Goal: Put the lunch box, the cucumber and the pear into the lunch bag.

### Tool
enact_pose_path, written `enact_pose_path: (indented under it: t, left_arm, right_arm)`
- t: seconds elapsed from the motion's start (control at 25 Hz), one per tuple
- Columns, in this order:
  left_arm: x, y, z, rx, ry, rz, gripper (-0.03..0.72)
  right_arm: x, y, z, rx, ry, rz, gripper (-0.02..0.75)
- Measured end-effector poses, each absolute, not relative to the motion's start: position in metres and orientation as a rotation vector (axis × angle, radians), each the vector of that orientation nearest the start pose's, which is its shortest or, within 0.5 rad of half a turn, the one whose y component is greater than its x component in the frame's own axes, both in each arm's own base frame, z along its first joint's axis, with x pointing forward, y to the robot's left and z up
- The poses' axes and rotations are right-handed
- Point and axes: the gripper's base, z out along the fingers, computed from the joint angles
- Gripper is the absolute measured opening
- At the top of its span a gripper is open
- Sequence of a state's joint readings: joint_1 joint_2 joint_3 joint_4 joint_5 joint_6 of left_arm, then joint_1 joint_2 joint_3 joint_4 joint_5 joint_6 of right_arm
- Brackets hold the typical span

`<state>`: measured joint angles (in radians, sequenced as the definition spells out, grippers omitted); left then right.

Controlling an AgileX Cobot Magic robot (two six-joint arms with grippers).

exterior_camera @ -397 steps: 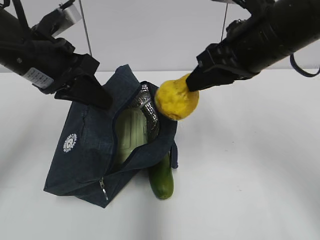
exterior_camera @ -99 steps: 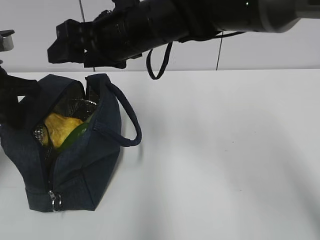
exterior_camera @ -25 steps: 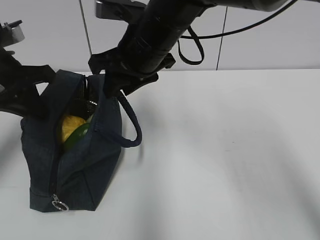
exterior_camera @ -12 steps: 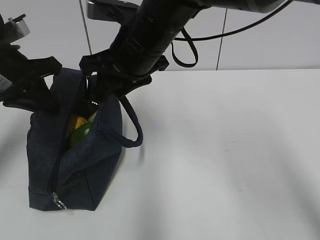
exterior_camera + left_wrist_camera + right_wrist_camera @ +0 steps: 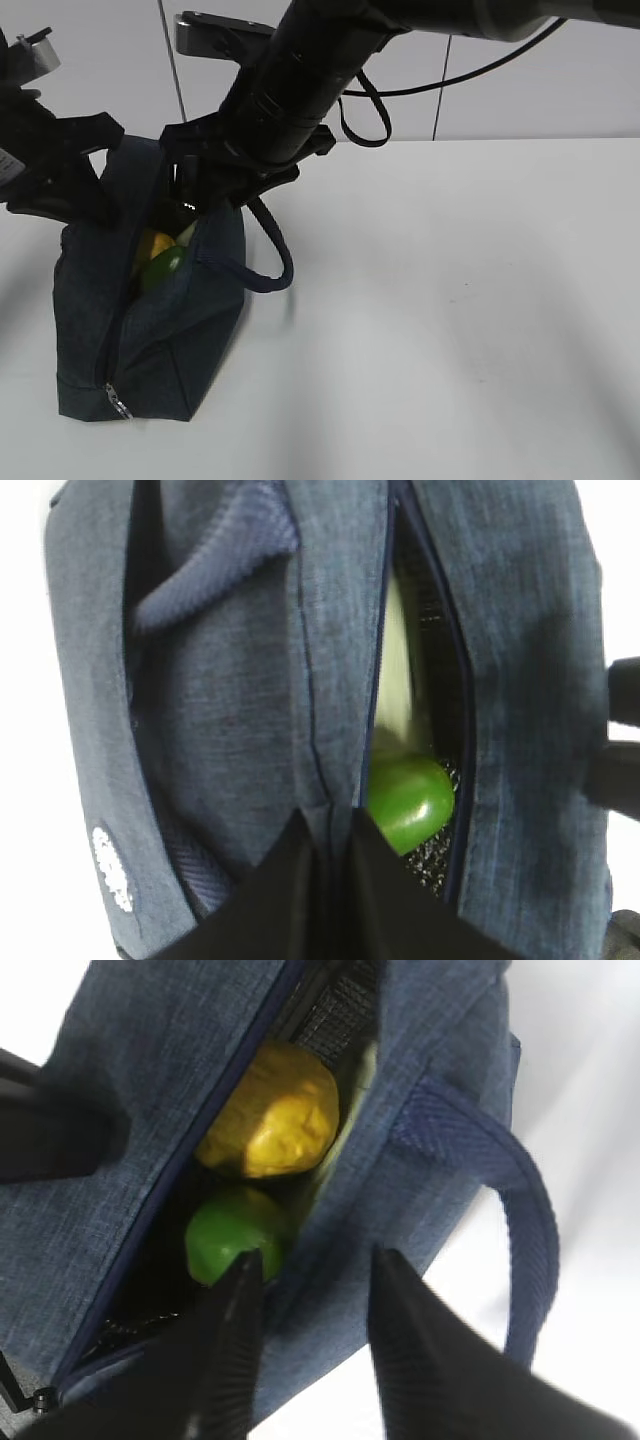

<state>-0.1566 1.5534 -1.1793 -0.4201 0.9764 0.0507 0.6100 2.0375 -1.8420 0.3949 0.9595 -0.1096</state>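
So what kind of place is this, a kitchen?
Probably a robot test bench, not a kitchen: a bare white table, plain pale wall panels, and two black arms working on one lunch bag.

Lunch bag point(image 5: 150, 330): matt navy woven cloth, denim-like, w/ ribbed webbing handle point(image 5: 500, 1190) (coarser weave). Cucumber point(image 5: 405, 798): smooth, glossy green. Pear point(image 5: 270, 1110): bumpy matt yellow skin. Table point(image 5: 450, 320): smooth white, slight sheen.

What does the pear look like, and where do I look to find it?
Find the dark blue lunch bag standing at the left of the white table, and peek into its open top. The pear is the bumpy yellow lump inside, right beside the smooth green cucumber.
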Motion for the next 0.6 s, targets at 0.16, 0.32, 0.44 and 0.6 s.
enact_pose_path:
  t: [0.16,0.32,0.44,0.6]
  left_arm:
    - [0.3013,-0.0791,0.2758,0.033,2.802,-0.570,0.001]
    - [0.3016,-0.0791,0.2759,0.031,2.799,-0.569,0.001]
    - [0.3019,-0.0791,0.2760,0.033,2.795,-0.568,0.001]
    - [0.3026,-0.0825,0.2778,0.062,2.768,-0.619,0.001]
  right_arm:
    - [0.3581,0.2857,0.2784,-0.759,2.571,0.674,0.115]
    - [0.3577,0.2856,0.2782,-0.764,2.574,0.673,0.029]
    - [0.3578,0.2855,0.2782,-0.776,2.569,0.668,0.008]
    - [0.3576,0.2833,0.2794,-0.809,2.576,0.628,0.003]
